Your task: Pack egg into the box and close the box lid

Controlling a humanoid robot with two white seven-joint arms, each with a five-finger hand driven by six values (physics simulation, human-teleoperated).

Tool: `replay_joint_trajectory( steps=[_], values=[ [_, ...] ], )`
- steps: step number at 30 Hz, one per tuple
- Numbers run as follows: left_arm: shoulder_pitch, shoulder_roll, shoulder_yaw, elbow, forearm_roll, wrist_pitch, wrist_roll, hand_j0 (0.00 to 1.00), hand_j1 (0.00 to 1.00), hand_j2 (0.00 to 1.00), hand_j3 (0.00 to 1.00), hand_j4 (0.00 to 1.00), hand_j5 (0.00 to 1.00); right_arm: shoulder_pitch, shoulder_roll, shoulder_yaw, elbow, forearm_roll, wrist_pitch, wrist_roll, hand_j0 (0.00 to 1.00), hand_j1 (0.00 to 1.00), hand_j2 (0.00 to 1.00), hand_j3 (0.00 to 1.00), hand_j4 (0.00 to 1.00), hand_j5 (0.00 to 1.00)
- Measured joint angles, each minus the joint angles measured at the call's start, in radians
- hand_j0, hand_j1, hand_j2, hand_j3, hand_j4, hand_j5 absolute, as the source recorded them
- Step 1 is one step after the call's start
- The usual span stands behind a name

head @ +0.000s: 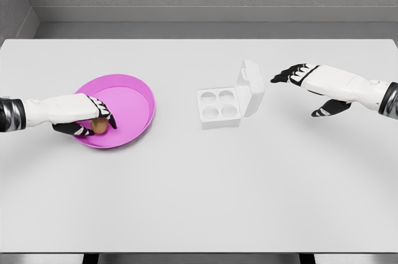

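Brown egg (pixel 98 126) pinched by left hand (pixel 87 117) in round pink bowl (pixel 134 99); right hand (pixel 311 86) spread beside open white four-cup box (pixel 227 99).

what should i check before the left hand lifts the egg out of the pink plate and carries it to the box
1. Left hand closed around the egg: fingers curl around it, but how firm the grip is, cannot tell.
2. Egg inside the pink plate, near its front left edge: ok.
3. Box lid open and standing up on the right side: ok.
4. All four cups of the box empty: ok.
5. Table between plate and box free of obstacles: ok.
6. Right hand clear of the box: ok, it hovers open to the right of the lid, not touching it.
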Motion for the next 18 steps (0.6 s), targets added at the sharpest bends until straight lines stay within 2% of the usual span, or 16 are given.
replay_joint_trajectory(
  steps=[5,18],
  values=[
    [0.002,-0.008,0.001,0.007,0.002,0.000,0.001,0.51,0.51,0.51,0.51,0.51,0.51,0.000,0.000,0.000,0.001,0.000,0.000,0.000,1.00,1.00,1.00,1.00,1.00,1.00],
    [-0.014,-0.012,0.013,0.008,0.004,0.000,0.001,0.51,0.51,0.51,0.51,0.51,0.51,0.000,0.000,0.000,0.013,0.000,0.000,0.000,1.00,1.00,1.00,1.00,1.00,1.00]
  ],
)
